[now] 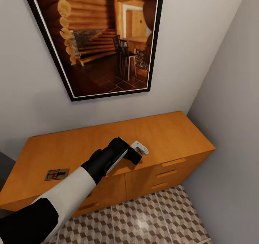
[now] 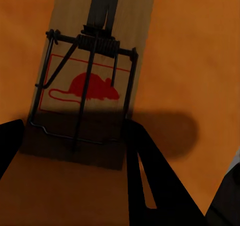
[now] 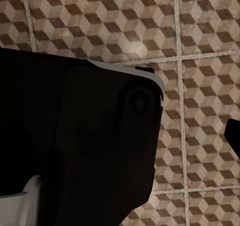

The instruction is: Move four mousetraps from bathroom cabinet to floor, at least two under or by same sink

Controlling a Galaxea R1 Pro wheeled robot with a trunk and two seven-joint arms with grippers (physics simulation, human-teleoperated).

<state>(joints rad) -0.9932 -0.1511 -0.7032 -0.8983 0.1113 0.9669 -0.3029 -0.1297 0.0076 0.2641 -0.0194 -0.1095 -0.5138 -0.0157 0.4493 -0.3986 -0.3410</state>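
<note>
Overhead, the left end effector [image 2: 75, 146] hovers with fingers apart above a mousetrap [image 2: 90, 86] on the cabinet [image 1: 172, 129] top, another mousetrap [image 1: 57, 174] lying far left.

No legible text, brand or number appears in any view. The only sign is a red mouse silhouette inside a thin red rectangular outline, printed on the wooden board of the mousetrap [image 2: 92, 81] in the left wrist view; a second mousetrap [image 1: 57, 174] bears a red mark too small to read.
</note>
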